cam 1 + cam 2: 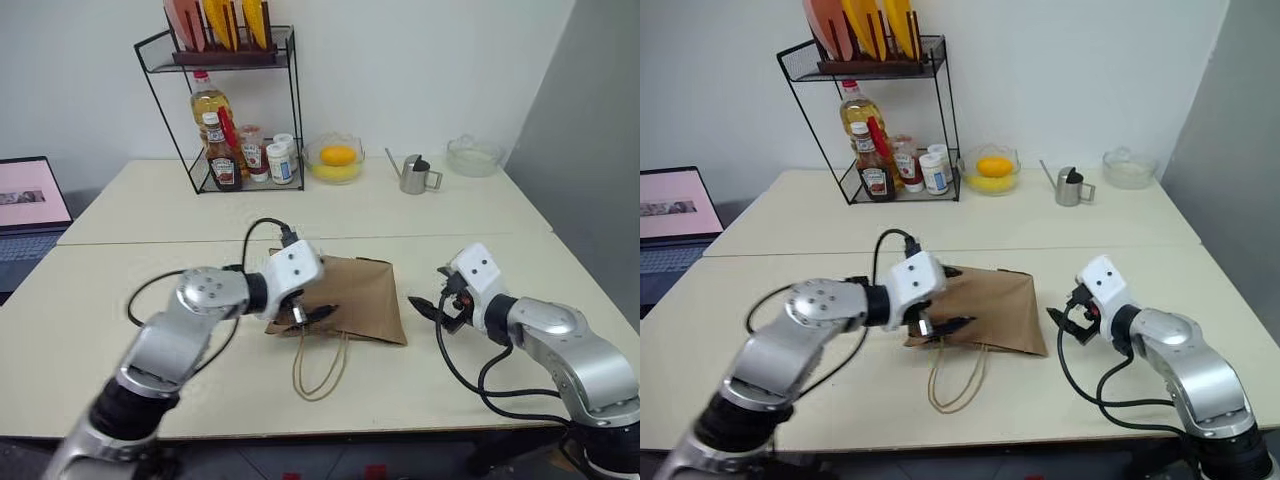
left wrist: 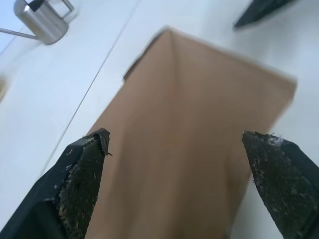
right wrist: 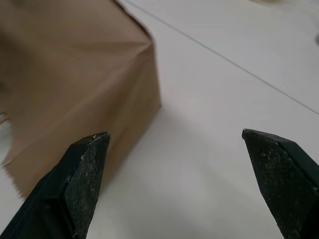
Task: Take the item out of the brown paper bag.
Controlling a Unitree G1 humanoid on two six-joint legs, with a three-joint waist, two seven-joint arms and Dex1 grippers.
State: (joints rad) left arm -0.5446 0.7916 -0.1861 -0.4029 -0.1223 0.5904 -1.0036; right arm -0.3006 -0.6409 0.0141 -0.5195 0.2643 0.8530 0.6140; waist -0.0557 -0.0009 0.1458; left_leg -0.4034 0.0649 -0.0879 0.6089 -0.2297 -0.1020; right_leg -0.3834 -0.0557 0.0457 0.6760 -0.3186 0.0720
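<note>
my left gripper [image 1: 318, 314] gapes empty over the brown paper bag [image 1: 358, 298], right gripper [image 1: 437, 307] wide beside it; thin, crumply paper, so i'd pinch its jagged mouth.

Both head views look forward and down over the pale cream tabletop [image 1: 150, 200] from its near edge. Each wrist view looks close along its own pincer at the flat brown paper bag [image 2: 189, 149], shared by all views.

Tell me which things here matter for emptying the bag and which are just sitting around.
For the job: brown paper bag, left gripper, right gripper.
Lying about: wire rack, ketchup bottle, fruit bowl, metal watering can, laptop.
</note>
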